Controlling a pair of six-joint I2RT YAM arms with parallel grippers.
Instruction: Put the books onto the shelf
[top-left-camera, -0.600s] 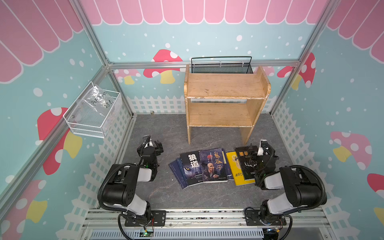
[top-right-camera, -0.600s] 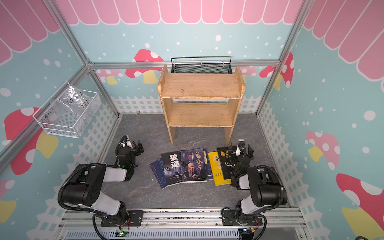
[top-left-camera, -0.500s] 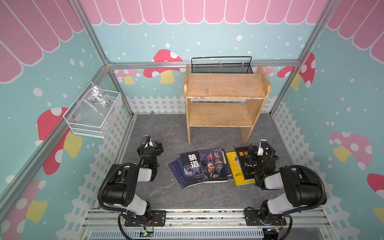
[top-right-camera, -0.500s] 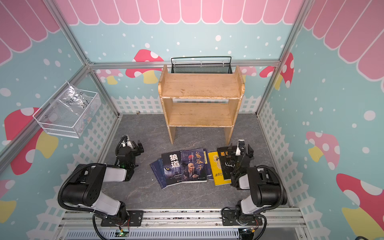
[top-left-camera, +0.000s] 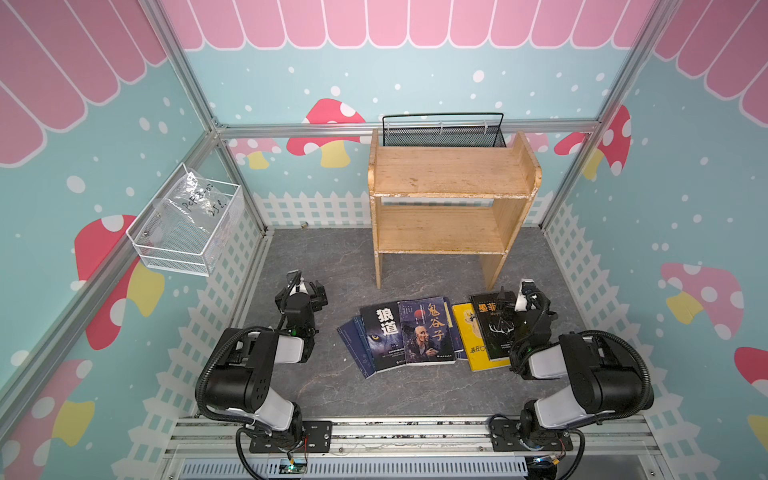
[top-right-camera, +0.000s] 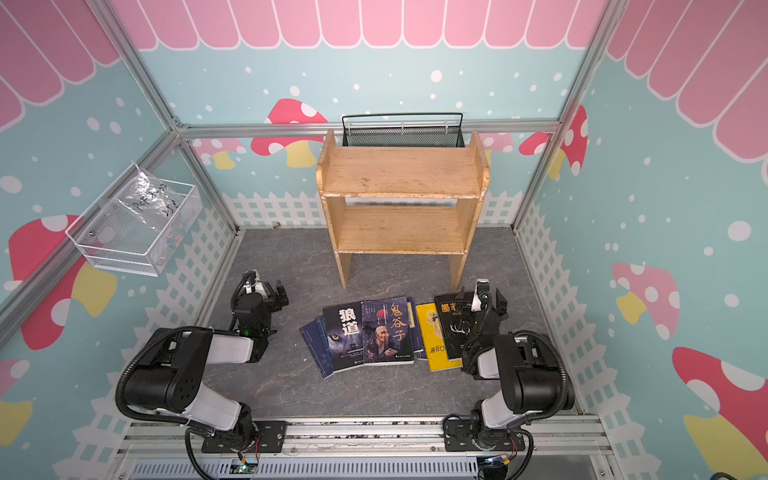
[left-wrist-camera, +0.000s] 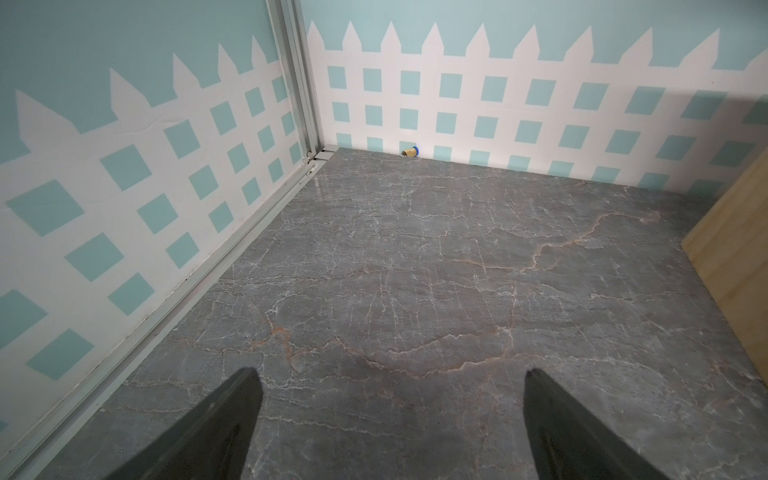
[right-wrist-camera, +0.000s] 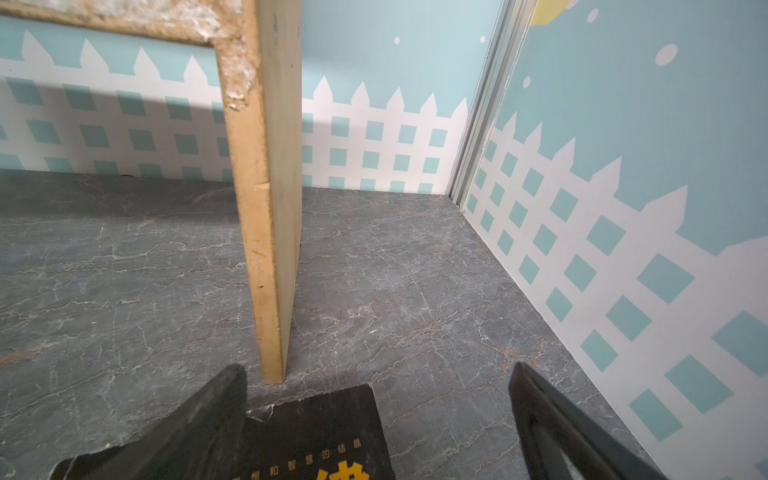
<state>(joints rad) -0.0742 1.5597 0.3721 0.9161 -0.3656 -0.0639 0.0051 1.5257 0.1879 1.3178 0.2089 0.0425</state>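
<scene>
Your left gripper (left-wrist-camera: 390, 372) and right gripper (right-wrist-camera: 376, 368) both gape empty; one black book (right-wrist-camera: 316, 428) shows between the right fingers (right-wrist-camera: 199, 424), one shelf (right-wrist-camera: 270, 208) just beyond.

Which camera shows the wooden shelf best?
Both top views show the whole shelf, with its two tiers and legs. The right wrist view shows only one leg, and the left wrist view only a wooden edge.

The shelf (top-left-camera: 451, 178) is pale bare wood, matt, its cut edges rough and crumbly by the leg. The table (left-wrist-camera: 415, 270) looks like grey veined stone with a faint sheen; the books (top-left-camera: 424, 332) have glossy paper covers. The black mesh basket (top-left-camera: 442, 135) and white wire basket (top-left-camera: 178, 245) look like painted metal.
</scene>
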